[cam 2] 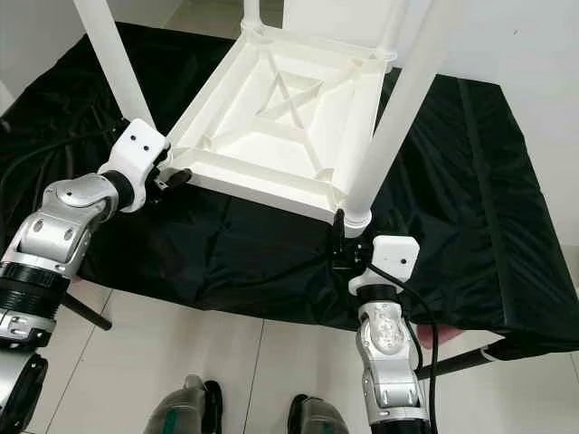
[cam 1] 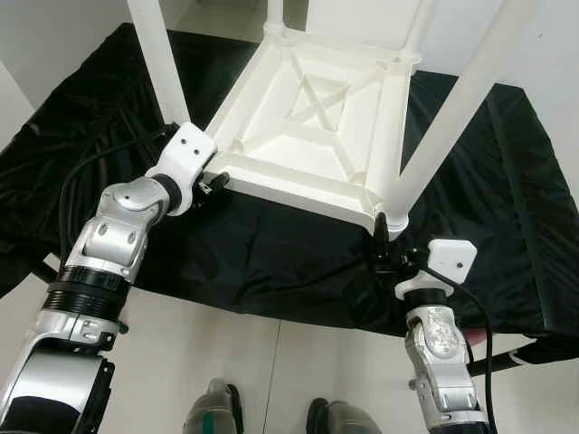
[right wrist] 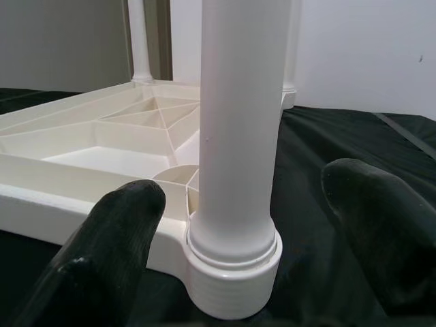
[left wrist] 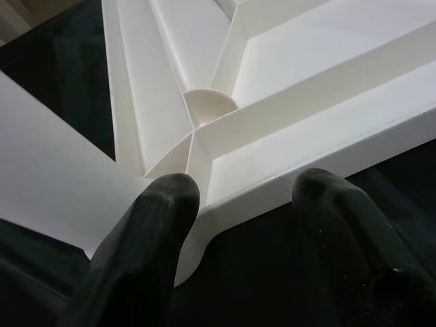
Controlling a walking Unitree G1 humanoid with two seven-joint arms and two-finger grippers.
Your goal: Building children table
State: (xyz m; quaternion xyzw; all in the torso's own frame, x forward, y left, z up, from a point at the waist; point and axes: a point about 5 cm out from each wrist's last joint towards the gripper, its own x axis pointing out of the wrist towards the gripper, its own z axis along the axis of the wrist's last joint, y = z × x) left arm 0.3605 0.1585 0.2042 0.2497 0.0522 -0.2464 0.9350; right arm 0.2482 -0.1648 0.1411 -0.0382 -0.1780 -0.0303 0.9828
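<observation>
A white plastic children's table [cam 1: 308, 117] is seen lying upside down on a black cloth [cam 1: 271, 253] that covers the table carrying it, with the ribbed underside of its top turned upward and its legs pointing up, their long axes close to vertical. It rests near the middle of the cloth, with one edge toward the front edge of the table. At the left, the left gripper [cam 1: 215, 183] is held at the near left corner of the upturned top, beside the left leg [cam 1: 156, 54] that rises there; in the left wrist view its fingers [left wrist: 146, 225] are spread apart, the jaws released, with the rim of the white top lying between and just ahead of them. Toward the right, the right leg [cam 1: 448, 136] is seated in its threaded socket [right wrist: 231, 272] at the near right corner. The right gripper [cam 1: 384, 249] is placed just below that socket at the front edge, and in the right wrist view its jaws are seen apart on either side of the leg's base, not closed on it.
</observation>
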